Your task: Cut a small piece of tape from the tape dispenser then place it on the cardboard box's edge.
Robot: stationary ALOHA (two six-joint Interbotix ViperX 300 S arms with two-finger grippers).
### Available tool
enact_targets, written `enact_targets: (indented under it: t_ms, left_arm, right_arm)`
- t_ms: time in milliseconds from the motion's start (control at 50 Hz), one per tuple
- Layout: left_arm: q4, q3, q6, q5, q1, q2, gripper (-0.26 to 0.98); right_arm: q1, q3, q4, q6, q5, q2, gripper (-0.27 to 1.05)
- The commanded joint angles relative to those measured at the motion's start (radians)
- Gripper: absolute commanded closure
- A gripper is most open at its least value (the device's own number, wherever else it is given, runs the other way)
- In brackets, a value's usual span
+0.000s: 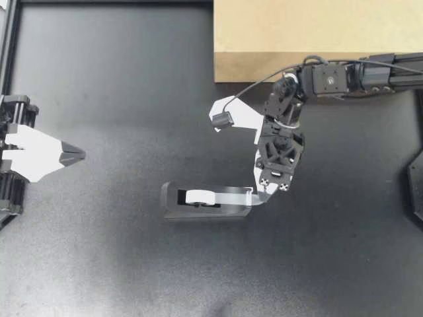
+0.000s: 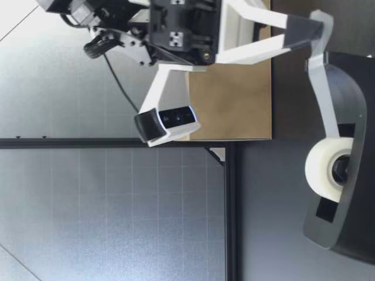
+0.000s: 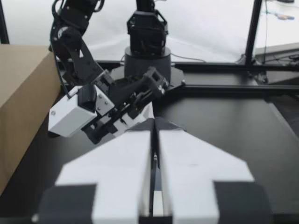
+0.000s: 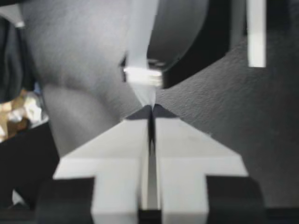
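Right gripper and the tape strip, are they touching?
Touching. The right wrist view shows the right gripper pinching the tape strip between its closed fingertips.

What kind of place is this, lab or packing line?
Likely a lab test bench: black table edged by metal rails, with a tape dispenser and cardboard box as props.

I see a matte black surface (image 1: 119,132) with soft light spreading grey across it. A black metal rail (image 2: 231,222) runs along its far edge, and an upright black post (image 2: 88,142) rises from that rail. Behind them stands a pale grey wall (image 2: 88,222) marked with a faint grid.
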Motion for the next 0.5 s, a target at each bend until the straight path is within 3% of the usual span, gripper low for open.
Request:
enact_targets:
  t_ms: [0, 280, 480]
  left_arm:
    - [-0.002, -0.015, -0.002, -0.008, -0.002, 0.006, 0.83]
    - [-0.025, -0.023, -0.003, -0.009, -0.002, 0.051, 0.79]
    - [-0.071, -0.044, -0.002, -0.031, -0.002, 0.133, 0.65]
  right_arm:
    - [-0.008, 0.009, -0.005, -0.002, -0.051, -0.003, 0.84]
    - [-0.008, 0.043, -0.018, -0.002, -0.117, -0.043, 0.84]
    - [-0.006, 0.057, -0.083, 0.025, -0.153, -0.192, 0.84]
